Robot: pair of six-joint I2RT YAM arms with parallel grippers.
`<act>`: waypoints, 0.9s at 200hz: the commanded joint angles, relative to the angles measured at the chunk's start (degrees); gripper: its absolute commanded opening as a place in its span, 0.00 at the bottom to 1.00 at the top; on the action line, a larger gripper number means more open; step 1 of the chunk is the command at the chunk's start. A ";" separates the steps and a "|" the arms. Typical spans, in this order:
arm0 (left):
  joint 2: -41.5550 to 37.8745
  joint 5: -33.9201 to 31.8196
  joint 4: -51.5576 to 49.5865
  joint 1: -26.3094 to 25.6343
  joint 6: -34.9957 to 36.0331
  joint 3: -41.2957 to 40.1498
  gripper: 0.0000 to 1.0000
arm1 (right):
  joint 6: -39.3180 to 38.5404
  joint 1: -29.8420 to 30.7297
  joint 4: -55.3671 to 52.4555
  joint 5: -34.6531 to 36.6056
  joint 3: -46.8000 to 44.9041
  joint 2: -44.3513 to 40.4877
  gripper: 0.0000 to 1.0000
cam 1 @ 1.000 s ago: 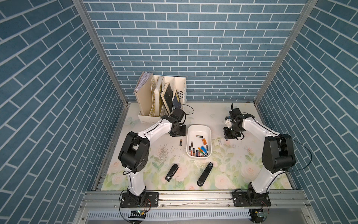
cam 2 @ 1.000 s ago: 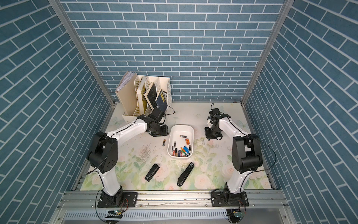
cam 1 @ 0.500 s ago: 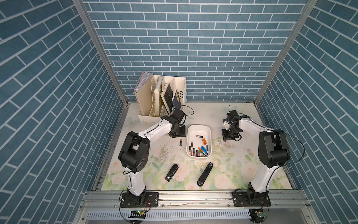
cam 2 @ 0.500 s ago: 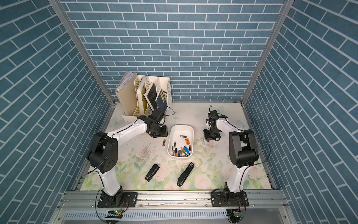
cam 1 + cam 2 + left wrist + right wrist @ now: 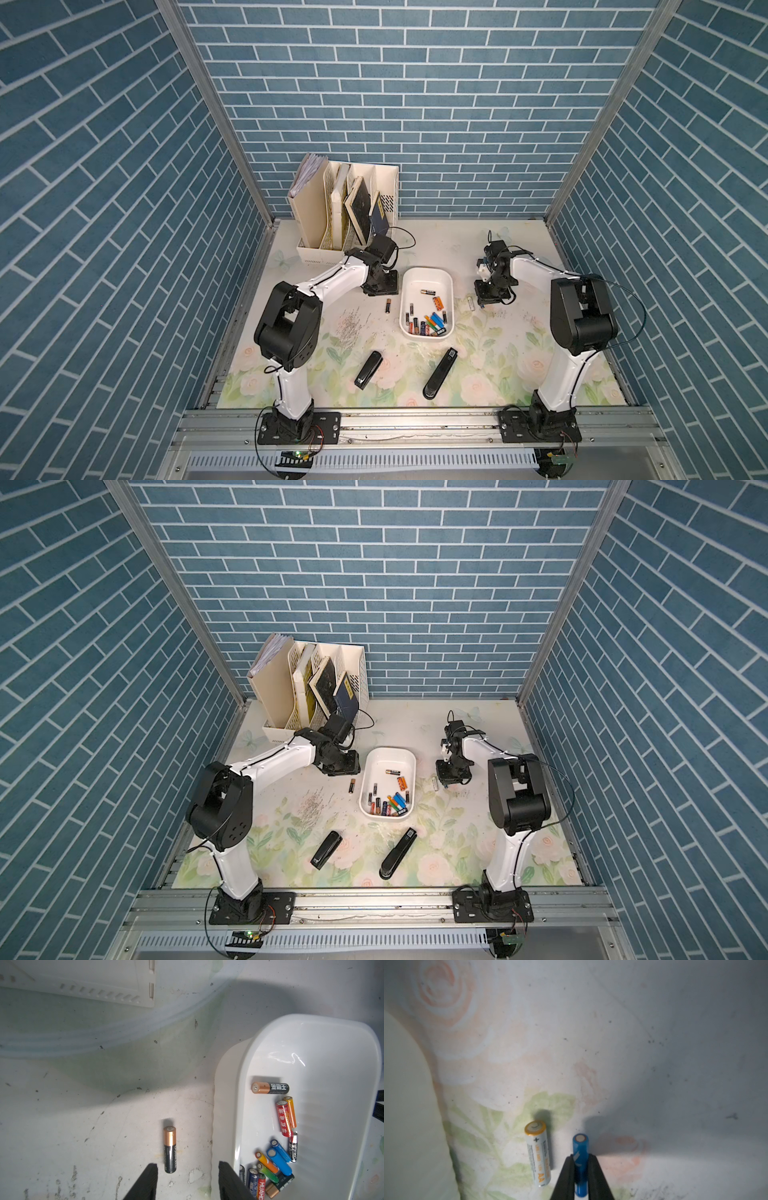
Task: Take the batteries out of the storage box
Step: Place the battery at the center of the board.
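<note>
About a dozen batteries [image 5: 430, 326] of mixed colours lie in the white storage box [image 5: 426, 280] at the middle of the flowered desk [image 5: 498, 365], most of them heaped at its near end. Just outside the box on its right, the right claw [image 5: 580, 1156] is clenched on a blue battery [image 5: 580, 1145], held low over the desk beside a white AA battery [image 5: 538, 1153] already lying there. On the box's left, the left claw [image 5: 188, 1164] hangs released and empty, its jaws apart above a black-and-gold battery [image 5: 170, 1150] lying free on the desk. The step in hand appears to be setting the blue cell down. The next move would call for letting it go clear of the white one, then reaching back into the box. Two staplers [image 5: 368, 370] lie nearer the front.
</note>
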 commanded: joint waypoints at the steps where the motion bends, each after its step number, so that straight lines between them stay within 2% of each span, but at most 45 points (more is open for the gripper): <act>1: -0.52 0.18 -0.07 0.42 -0.18 -0.90 0.53 | -1.86 -0.27 -0.10 0.09 -0.52 1.14 0.14; 136: -0.62 0.09 -0.16 0.36 -0.26 -0.73 0.53 | -2.01 -0.52 0.02 0.71 -0.72 1.60 0.19; 180: -1.08 -0.20 -0.77 0.40 -0.23 0.03 0.55 | -1.91 -0.53 -0.19 0.80 -0.60 0.85 0.23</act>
